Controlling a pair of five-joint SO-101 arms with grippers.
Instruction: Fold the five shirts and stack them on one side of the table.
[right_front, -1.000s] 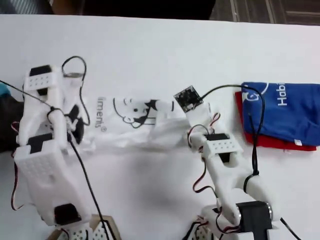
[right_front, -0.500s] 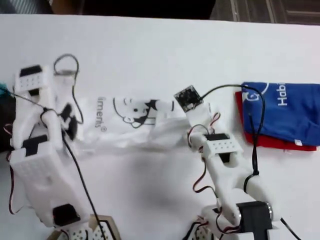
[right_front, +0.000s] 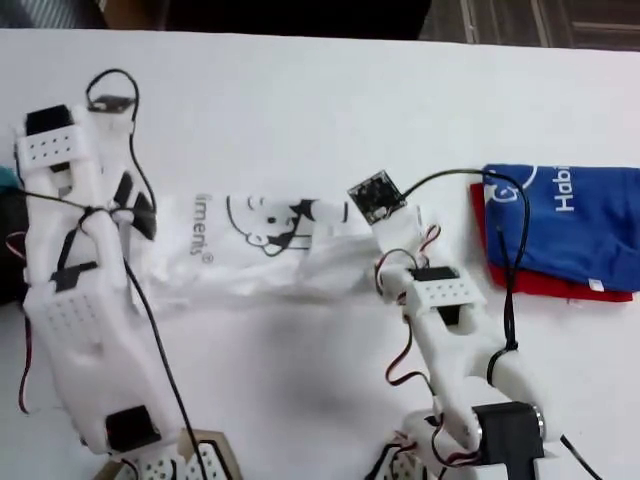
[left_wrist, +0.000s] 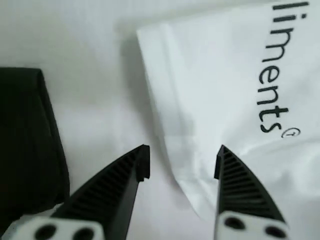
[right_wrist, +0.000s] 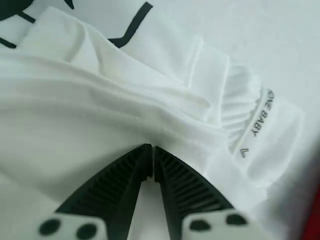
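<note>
A white printed shirt (right_front: 255, 245) lies folded into a long strip across the middle of the table. My left gripper (left_wrist: 182, 162) (right_front: 133, 205) hovers open at the strip's left end, the shirt's edge (left_wrist: 200, 125) lying between its fingers. My right gripper (right_wrist: 151, 150) (right_front: 352, 245) is shut on a bunched fold of the white shirt (right_wrist: 125, 95) near the collar end. A folded blue shirt (right_front: 570, 225) rests on a red shirt (right_front: 545, 283) at the right side. A black shirt (left_wrist: 25, 140) (right_front: 12, 245) lies at the left edge, beside the left gripper.
Cables loop over both arms, one crossing the blue shirt's near corner (right_front: 505, 235). Bare white table (right_front: 320, 110) stretches along the far side. A sliver of red (right_wrist: 316, 200) borders the white shirt's collar end in the right wrist view.
The left arm has swung left and toward the far side, its gripper sliding off the shirt to the strip's left end. The right arm and the shirt have stayed put.
</note>
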